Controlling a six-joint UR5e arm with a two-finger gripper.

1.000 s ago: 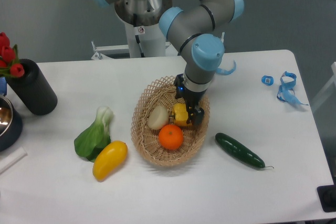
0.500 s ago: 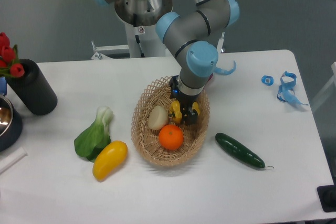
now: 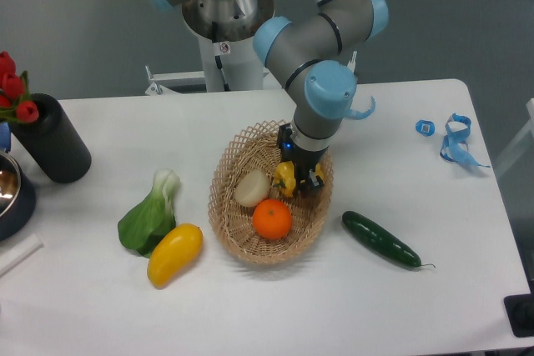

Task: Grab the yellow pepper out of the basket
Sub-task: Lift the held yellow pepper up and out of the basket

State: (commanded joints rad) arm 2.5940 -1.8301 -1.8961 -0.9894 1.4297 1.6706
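Note:
The yellow pepper [image 3: 285, 178] sits in the oval wicker basket [image 3: 242, 143], right of middle, just above the orange [image 3: 271, 218]. My gripper [image 3: 300, 181] points down into the basket and its dark fingers are closed around the pepper. Yellow shows on both sides of one finger [image 3: 302, 179], and the fingers hide much of the pepper. The pepper looks low in the basket, at or just above the weave.
A pale onion [image 3: 250, 188] lies in the basket to the left of the pepper. On the table are a long yellow squash [image 3: 174, 253], a bok choy [image 3: 152, 213], a cucumber [image 3: 380, 239], a black cylinder with red tulips [image 3: 52, 139] and a blue strap [image 3: 455, 139].
The gripper moved left over the pepper and closed around it, then shifted slightly right with the pepper between its fingers. The orange and onion stayed put.

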